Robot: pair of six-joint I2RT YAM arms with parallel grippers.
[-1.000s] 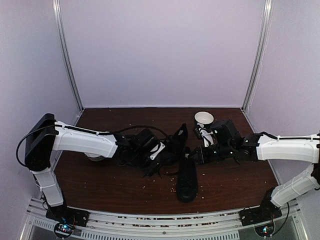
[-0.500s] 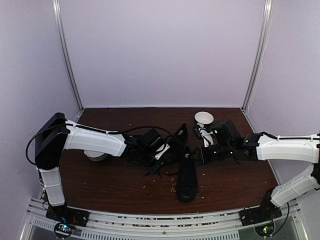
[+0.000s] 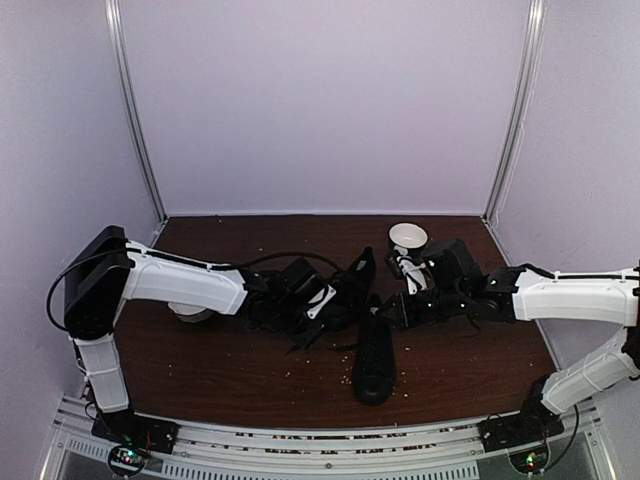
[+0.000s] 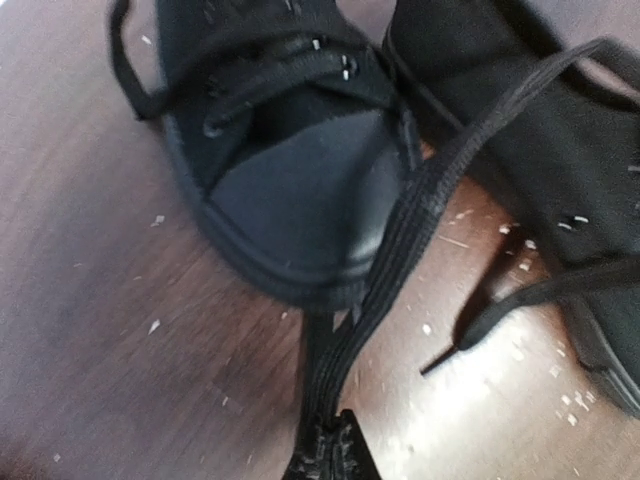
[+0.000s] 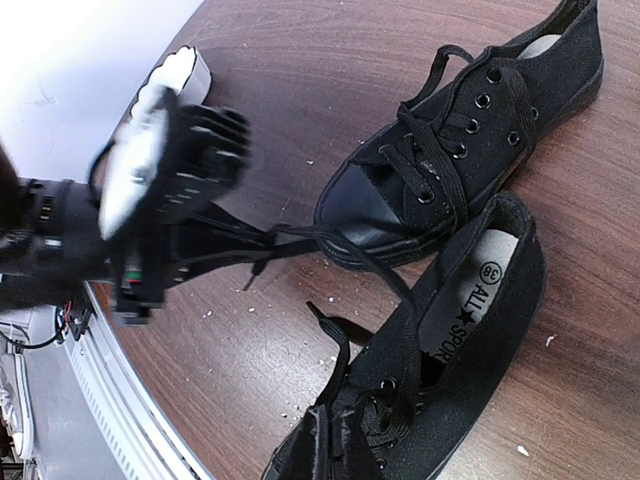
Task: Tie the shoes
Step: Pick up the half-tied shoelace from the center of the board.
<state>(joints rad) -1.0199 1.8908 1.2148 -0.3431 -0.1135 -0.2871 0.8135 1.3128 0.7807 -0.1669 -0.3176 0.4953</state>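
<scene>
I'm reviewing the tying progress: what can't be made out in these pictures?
Left wrist: the pinched lace runs off the right edge; the left gripper is cut by the bottom edge.
Top view: where that lace goes, black on the black shoes.
Right wrist: the left gripper is blurred; the near shoe's toe is cut off below.
</scene>
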